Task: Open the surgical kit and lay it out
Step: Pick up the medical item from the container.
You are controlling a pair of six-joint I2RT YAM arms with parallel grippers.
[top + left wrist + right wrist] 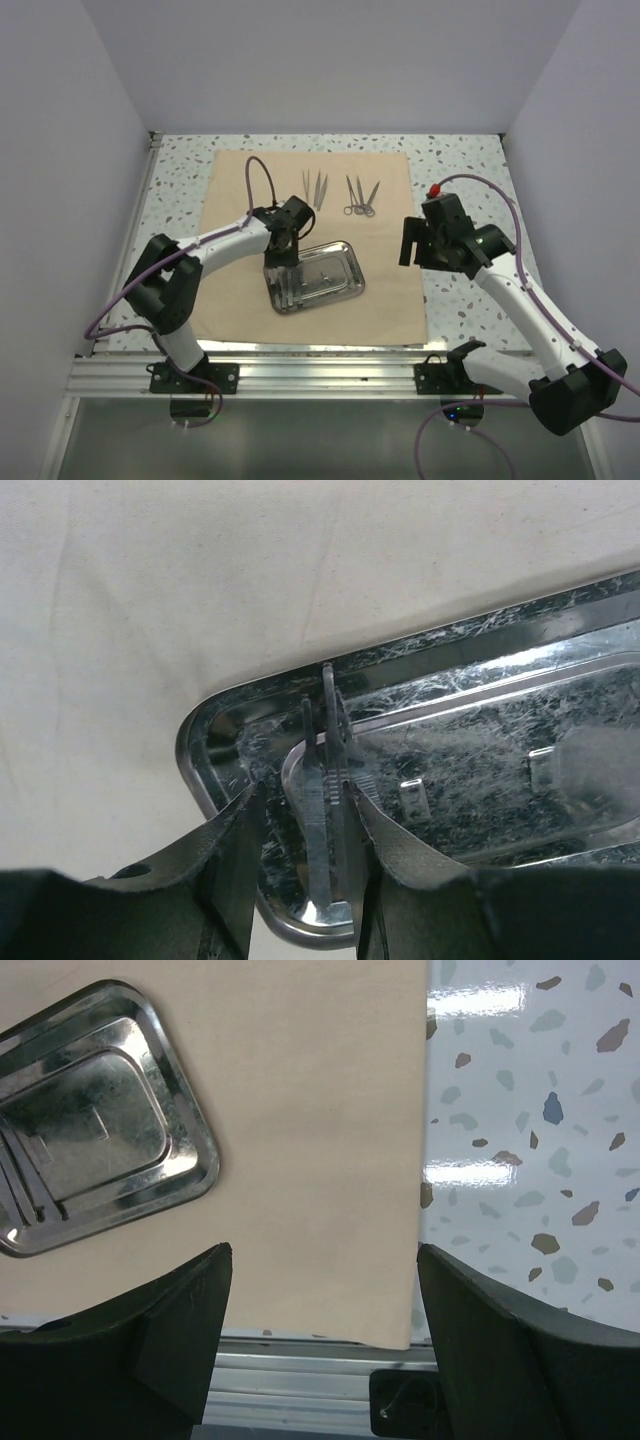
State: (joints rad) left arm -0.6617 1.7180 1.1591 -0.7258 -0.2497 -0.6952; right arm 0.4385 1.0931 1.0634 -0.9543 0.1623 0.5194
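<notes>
The tan cloth wrap (390, 290) lies spread flat on the table. The steel tray (340, 288) sits on its near middle. Tweezers (315, 187) and scissors (360, 197) lie in rows on the cloth's far part. My left gripper (281, 250) is down in the tray's left end. In the left wrist view its jaws (305, 820) stand partly open around two slim metal instruments (318, 810) lying in the tray (200, 730); the right finger touches one, the left finger stands apart. My right gripper (415, 245) hovers open and empty over the cloth's right edge (320, 1110).
The speckled tabletop (460, 160) shows around the cloth. An aluminium rail (320, 375) runs along the near edge and also shows in the right wrist view (300, 1380). White walls close in the left, back and right sides.
</notes>
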